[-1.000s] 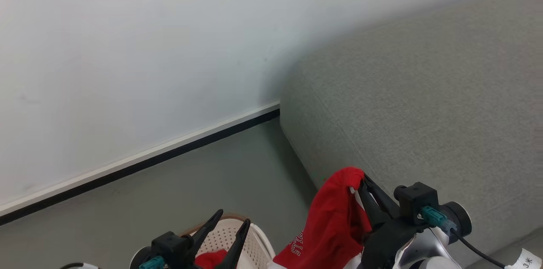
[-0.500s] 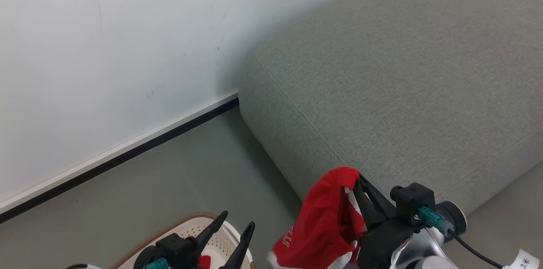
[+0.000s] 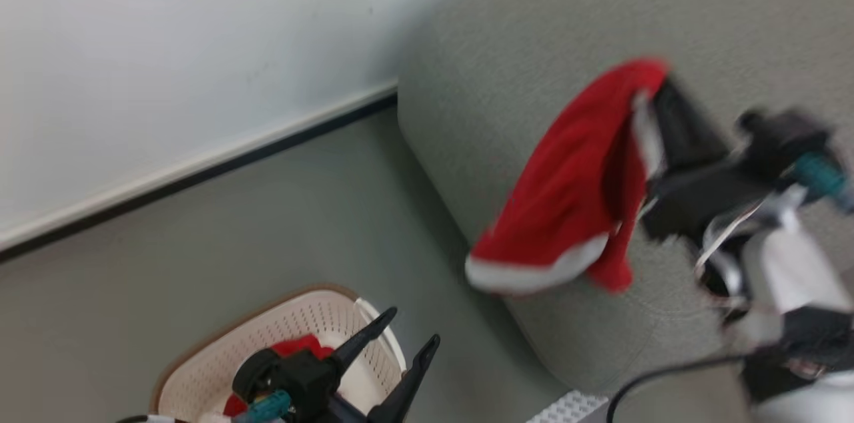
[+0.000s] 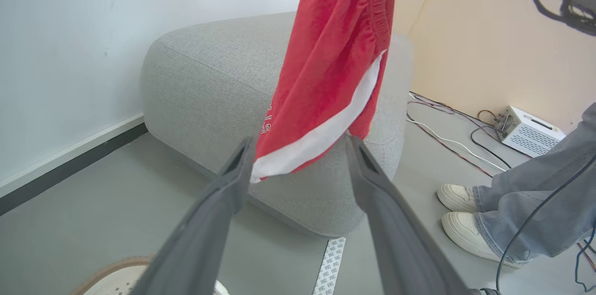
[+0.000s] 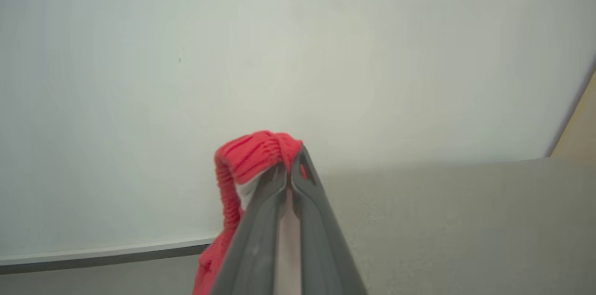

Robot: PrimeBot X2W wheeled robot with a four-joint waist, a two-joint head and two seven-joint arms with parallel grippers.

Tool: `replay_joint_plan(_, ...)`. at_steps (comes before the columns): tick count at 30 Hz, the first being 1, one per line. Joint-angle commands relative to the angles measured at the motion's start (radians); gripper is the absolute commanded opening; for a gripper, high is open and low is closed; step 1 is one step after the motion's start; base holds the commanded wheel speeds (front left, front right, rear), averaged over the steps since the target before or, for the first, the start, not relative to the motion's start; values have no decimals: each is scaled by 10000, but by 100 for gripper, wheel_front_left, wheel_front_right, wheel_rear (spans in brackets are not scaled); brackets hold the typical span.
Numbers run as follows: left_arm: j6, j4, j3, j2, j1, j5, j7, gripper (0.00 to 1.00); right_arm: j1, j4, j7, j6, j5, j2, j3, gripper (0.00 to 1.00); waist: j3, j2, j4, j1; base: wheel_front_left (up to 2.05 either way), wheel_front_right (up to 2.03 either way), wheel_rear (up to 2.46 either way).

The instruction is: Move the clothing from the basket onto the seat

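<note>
White wall and grey floor behind; big grey fabric sofa seat (image 3: pixel 747 16) at 1–3 o'clock in head view. Right end effector (image 3: pixel 657 86) clamped shut on waistband of red shorts w/ white hem (image 3: pixel 567 196), so they hang free over seat's corner, clear of floor. Cream perforated plastic basket (image 3: pixel 193 376) at 7 o'clock, another red garment (image 3: pixel 293 347) inside. Left end effector (image 3: pixel 413 324) wide open, empty, over basket, prob. poised for next pick.

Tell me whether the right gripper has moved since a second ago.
Yes. The right gripper, shut on the soft red garment with white trim, has risen from the front edge of the large grey fabric seat to over its top.
</note>
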Motion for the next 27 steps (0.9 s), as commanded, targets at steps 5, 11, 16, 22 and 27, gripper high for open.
replay_joint_plan(5, -191, -1375, -287, 581, -712, 561, 573, 100, -2430, 107, 280, 3, -111, -1208, -1105, 0, 2322, -1, 1447, -1, 0, 0, 0)
replay_joint_plan(11, -367, -2227, -536, 867, -1177, 856, 1027, 100, -4032, 232, 774, 3, -256, -2186, -2284, 0, 3229, -1, 1978, -1, 0, 0, 0)
replay_joint_plan(16, -314, -2914, -424, 1094, -1413, 857, 1268, 100, -5138, 1010, 1185, 3, -126, -3014, -3402, 0, 3983, -1, 2298, -1, 0, 0, 0)
replay_joint_plan(22, -273, -3451, -553, 1193, -1402, 1058, 1250, 100, -5491, 2549, 1344, 3, -685, -4049, -4656, 0, 4628, -1, 2647, -1, 0, 0, 0)
replay_joint_plan(27, -271, -3661, -617, 1232, -1358, 1016, 1354, 100, -5226, 3782, 1275, 3, -1021, -3772, -5268, 0, 5038, -1, 2643, -1, 0, 0, 0)
